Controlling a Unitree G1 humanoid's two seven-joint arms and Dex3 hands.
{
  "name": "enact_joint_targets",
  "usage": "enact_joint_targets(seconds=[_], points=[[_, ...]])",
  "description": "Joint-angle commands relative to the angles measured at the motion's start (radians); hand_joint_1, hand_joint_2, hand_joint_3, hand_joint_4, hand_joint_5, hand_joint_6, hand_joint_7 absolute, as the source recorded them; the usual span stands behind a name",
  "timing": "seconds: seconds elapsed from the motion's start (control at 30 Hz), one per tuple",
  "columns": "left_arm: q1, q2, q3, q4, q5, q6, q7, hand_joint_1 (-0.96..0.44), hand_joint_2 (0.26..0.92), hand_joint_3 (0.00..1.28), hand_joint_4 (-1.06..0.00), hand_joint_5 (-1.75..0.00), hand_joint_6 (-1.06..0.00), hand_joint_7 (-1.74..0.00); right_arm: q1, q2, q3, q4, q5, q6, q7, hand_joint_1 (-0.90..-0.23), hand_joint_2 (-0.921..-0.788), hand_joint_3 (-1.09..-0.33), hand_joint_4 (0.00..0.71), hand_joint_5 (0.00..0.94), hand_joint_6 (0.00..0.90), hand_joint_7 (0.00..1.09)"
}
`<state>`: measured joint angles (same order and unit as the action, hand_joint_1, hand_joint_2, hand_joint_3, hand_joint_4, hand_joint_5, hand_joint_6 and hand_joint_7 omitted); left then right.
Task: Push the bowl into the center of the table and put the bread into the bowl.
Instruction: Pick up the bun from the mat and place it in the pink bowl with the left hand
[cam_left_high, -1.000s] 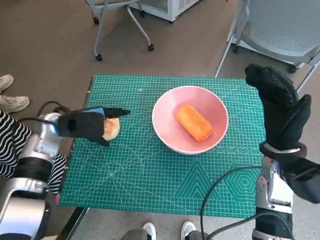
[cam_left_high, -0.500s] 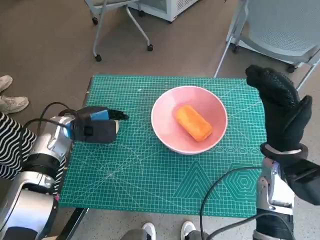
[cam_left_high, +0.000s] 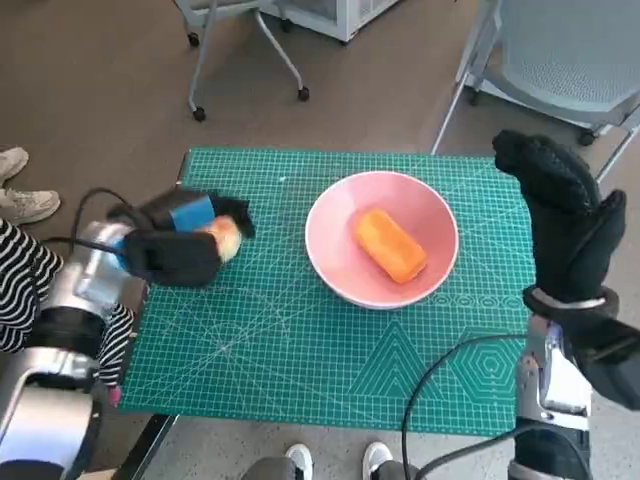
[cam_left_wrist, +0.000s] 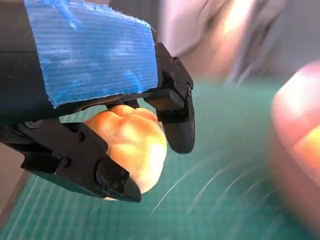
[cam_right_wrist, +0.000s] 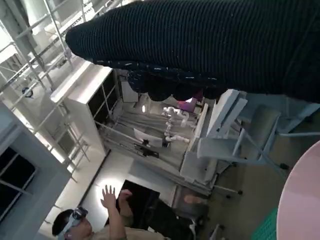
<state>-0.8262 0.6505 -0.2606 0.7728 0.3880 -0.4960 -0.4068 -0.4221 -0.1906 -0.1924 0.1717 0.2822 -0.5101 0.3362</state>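
- left hand (cam_left_high: 178, 250) grips a small pale bread roll (cam_left_wrist: 131, 145); in the left wrist view its black fingers (cam_left_wrist: 176, 122) pinch the roll from both sides.
- in the head view the roll (cam_left_high: 226, 238) peeks out just past the hand, over the left part of the desk (cam_left_high: 300, 370). i can't tell if it's off the green mat (cam_left_high: 250, 340) or touching it; looks lifted to me.
- pink bowl (cam_left_high: 382, 240) sits on the mat, a bit right of the middle and toward the far edge. i'd call the push step done or near enough.
- an orange loaf (cam_left_high: 390, 245) already lies inside the bowl, slanted across the bottom.
- right hand (cam_left_high: 565, 215), in its black glove, is held upright beside the right edge of the desk, apart from the bowl and holding nothing. fingers look straight and close together in the head view; the right wrist view only shows the glove (cam_right_wrist: 200, 45) as a dark band, so no better read there.
- step in hand, as i judge it: carrying the roll to the bowl. grasp is made, transfer is not.
- next move calls for swinging the left hand rightward over the bowl rim, keeping the roll clear of the rim, then letting go above the free space beside the orange loaf.
- risk: the left wrist view is blurred, so i can't confirm how firm the pinch is; the roll looks soft and could slip or squash.
- a person shows in the right wrist view with a hand (cam_right_wrist: 107, 197) raised; striped sleeve and shoes (cam_left_high: 20, 200) at the left of the head view, chairs (cam_left_high: 570, 60) behind.
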Motion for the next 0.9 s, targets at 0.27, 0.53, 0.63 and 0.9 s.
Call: enact_joint_targets(seconds=[0.27,0.53,0.63,0.9], points=[[0.023,-0.044,0.116,-0.505,-0.139,0.125,-0.031,0.0,0.907,0.02,-0.81,-1.01,-0.67,-1.15,-0.007,-0.002,0.006,0.018,0.015,0.023,0.015,-0.656,-0.921,-0.721,0.166,0.0,0.046,0.54],[-0.022,-0.137,0.053,-0.612,-0.105,0.177,-0.048,0.0,0.914,0.02,-0.78,-1.07,-0.67,-1.12,-0.013,0.008,0.012,0.027,0.019,0.013,0.021,-0.661,-0.921,-0.72,0.167,0.001,0.046,0.55],[-0.051,-0.172,0.012,-0.592,-0.093,0.163,-0.07,0.0,0.912,0.02,-0.8,-1.06,-0.67,-1.11,-0.013,0.013,0.014,0.033,0.021,0.009,0.024,-0.662,-0.921,-0.719,0.167,0.001,0.046,0.55],[-0.103,-0.258,-0.066,-0.442,-0.086,0.083,-0.105,0.0,0.92,0.06,-0.72,-1.15,-0.61,-1.17,-0.007,0.014,0.016,0.031,0.021,0.01,0.024,-0.659,-0.921,-0.718,0.167,0.001,0.048,0.55]])
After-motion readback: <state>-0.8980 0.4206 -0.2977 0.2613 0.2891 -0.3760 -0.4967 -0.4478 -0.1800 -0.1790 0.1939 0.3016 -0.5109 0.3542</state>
